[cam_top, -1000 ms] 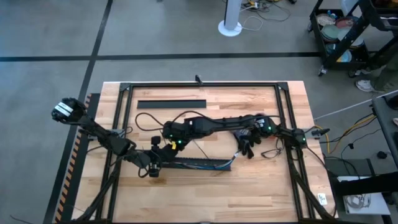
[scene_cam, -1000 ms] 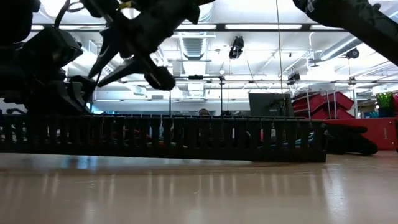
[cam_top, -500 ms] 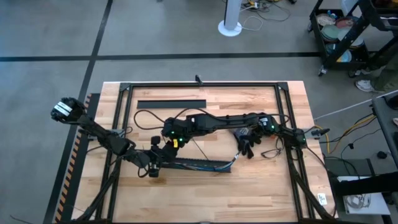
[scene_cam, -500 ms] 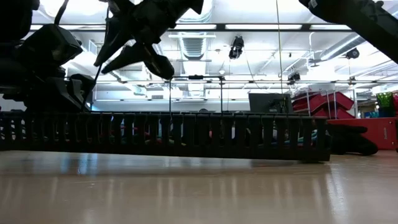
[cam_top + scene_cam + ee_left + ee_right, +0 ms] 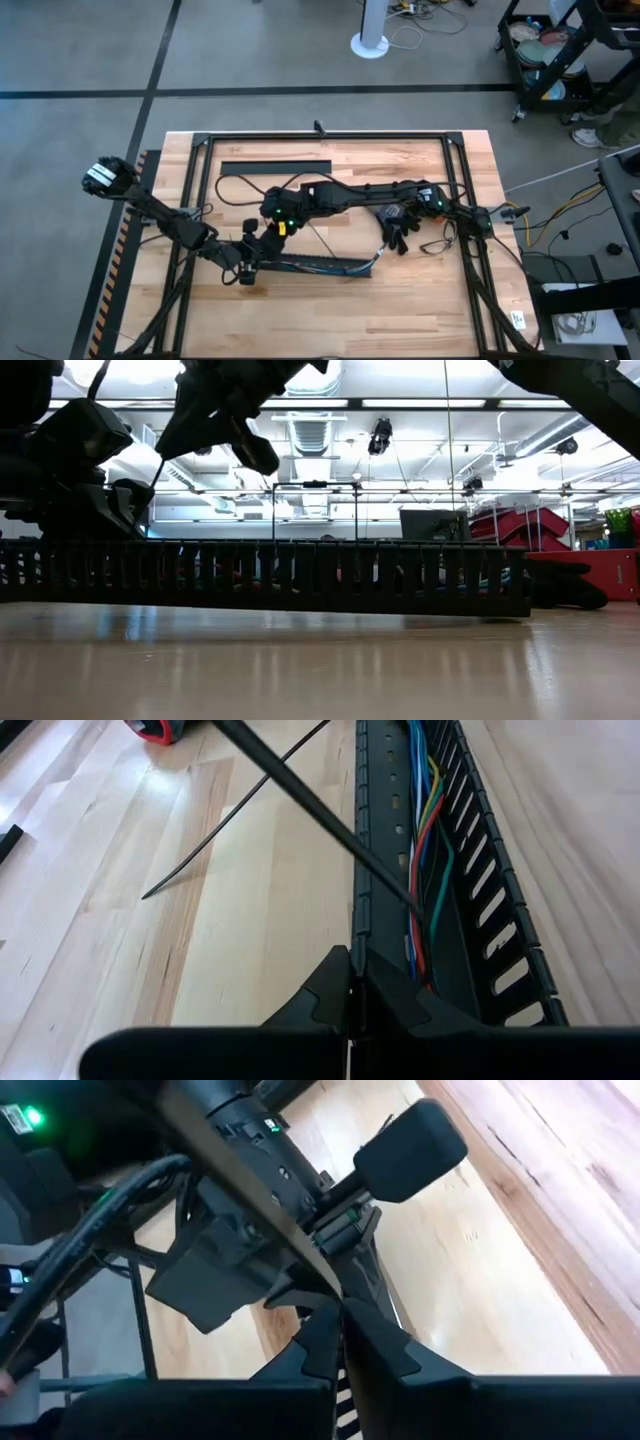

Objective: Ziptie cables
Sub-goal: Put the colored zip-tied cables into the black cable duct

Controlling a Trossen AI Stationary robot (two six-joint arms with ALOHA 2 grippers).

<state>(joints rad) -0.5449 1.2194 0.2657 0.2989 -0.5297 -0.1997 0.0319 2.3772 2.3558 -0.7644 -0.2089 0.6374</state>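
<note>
While the right jaws (image 5: 350, 982) (image 5: 340, 1312) sit clenched on one ziptie (image 5: 310, 805) and the left jaws on the side wall of the duct (image 5: 455, 870) on your desk (image 5: 250, 920), the cables (image 5: 420, 870) inside remain untied.

Dark jointed arms, green lights

High view straight down over the whole table (image 5: 420, 300), low view level at tabletop, 2 wrist views close, all sharing the black duct (image 5: 318, 264).
</note>
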